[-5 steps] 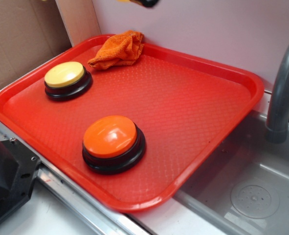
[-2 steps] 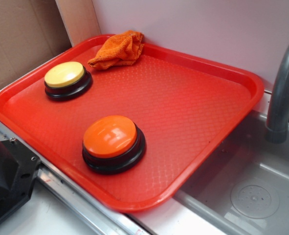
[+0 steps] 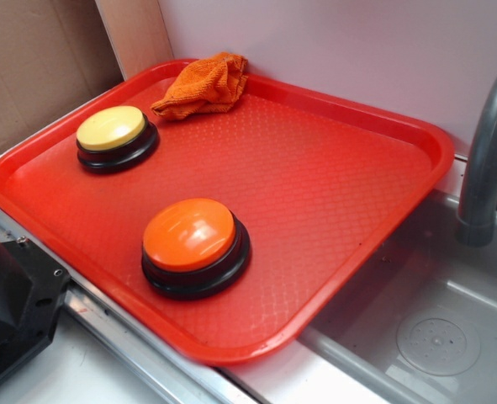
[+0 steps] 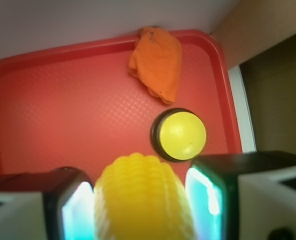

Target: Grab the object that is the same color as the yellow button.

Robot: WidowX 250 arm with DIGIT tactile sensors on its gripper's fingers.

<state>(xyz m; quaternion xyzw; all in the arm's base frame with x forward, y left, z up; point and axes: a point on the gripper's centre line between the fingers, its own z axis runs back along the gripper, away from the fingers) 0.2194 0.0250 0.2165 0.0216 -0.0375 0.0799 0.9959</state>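
Tray [image 3: 383, 160]: lying flat, carrying all below.
Orange button [image 3: 189, 233]: sitting at 6 o'clock on the tray, not my concern.
Cloth [image 4: 157, 62]: bunching at 12 o'clock in my wrist view, orange, wrong colour.
Yellow button [image 4: 180, 135]: showing at 1 o'clock from my load; serving as colour reference.
Corn [image 4: 140, 200]: matching that yellow, sitting between my fingers [image 4: 75, 212].
Gripper [image 4: 142, 210]: clamping the corn on both sides, hanging high above the tray.

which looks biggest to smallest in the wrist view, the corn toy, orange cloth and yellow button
1. corn toy, though it sits right at the camera between the gripper fingers, so nearness inflates it
2. orange cloth
3. yellow button
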